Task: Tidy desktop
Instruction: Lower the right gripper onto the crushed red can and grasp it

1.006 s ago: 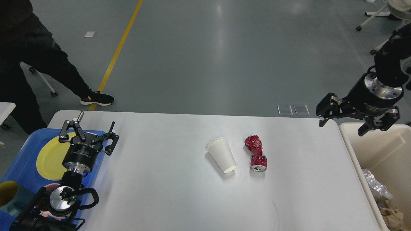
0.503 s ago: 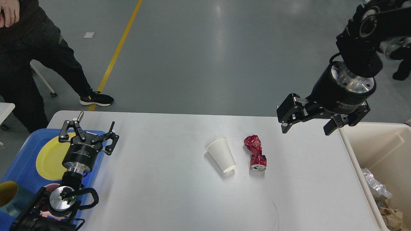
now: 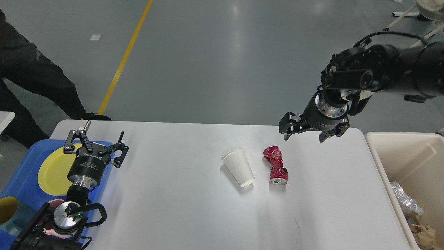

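Two pieces of litter are lying on the desktop [image 3: 173,208]: a tipped white paper cup [image 3: 239,167] and, at its 3 o'clock, a crushed red can [image 3: 276,165]. The right gripper [image 3: 304,134] is hovering wide open and empty at the can's 1 o'clock, while the left gripper [image 3: 93,140] is idling spread and empty.

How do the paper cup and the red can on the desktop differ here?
The paper cup is plain white and keeps its shape; the red can is shiny and crushed, pinched at the middle. The cup is the wider of the two and lies to the can's left. Both lie on their sides on the desktop, apart, untouched by either gripper.
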Available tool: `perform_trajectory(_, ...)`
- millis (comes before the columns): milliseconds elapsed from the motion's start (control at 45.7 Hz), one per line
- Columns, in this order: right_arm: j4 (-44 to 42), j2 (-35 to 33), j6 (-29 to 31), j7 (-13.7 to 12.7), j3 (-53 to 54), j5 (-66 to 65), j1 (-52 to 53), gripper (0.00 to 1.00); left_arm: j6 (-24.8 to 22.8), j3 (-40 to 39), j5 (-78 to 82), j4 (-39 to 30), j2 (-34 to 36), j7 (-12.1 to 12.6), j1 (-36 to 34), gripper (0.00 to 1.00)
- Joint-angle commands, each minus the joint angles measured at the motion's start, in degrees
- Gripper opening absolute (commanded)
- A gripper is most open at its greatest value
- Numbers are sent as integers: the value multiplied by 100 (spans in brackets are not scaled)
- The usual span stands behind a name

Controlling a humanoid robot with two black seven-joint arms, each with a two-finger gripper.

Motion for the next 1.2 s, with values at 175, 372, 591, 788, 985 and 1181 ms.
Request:
perform_trajectory(175, -2645, 1150, -61, 59, -29, -195, -2377, 100, -3, 0, 0, 0, -7, 1, 0, 97)
perform_trajectory(372, -4141, 1450, -341, 50, -2, -925, -3688, 100, -3, 0, 0, 0, 2, 1, 0, 97)
perform_trajectory(591, -4185, 1423, -1414, 15, -29, -1004, -4110, 100, -3, 0, 0, 0, 2, 1, 0, 97)
perform_trajectory(788, -4150, 1423, -2047, 15, 6, -1004, -4365, 100, -3, 0, 0, 0, 2, 1, 0, 97)
perform_trajectory(985, -4141, 1389, -2451, 15, 24, -995, -4374, 96, -3, 0, 0, 0, -7, 1, 0, 97)
perform_trajectory(1181, -4115, 1415, -2522, 15, 24, -995, -4400, 83, -3, 0, 0, 0, 2, 1, 0, 97)
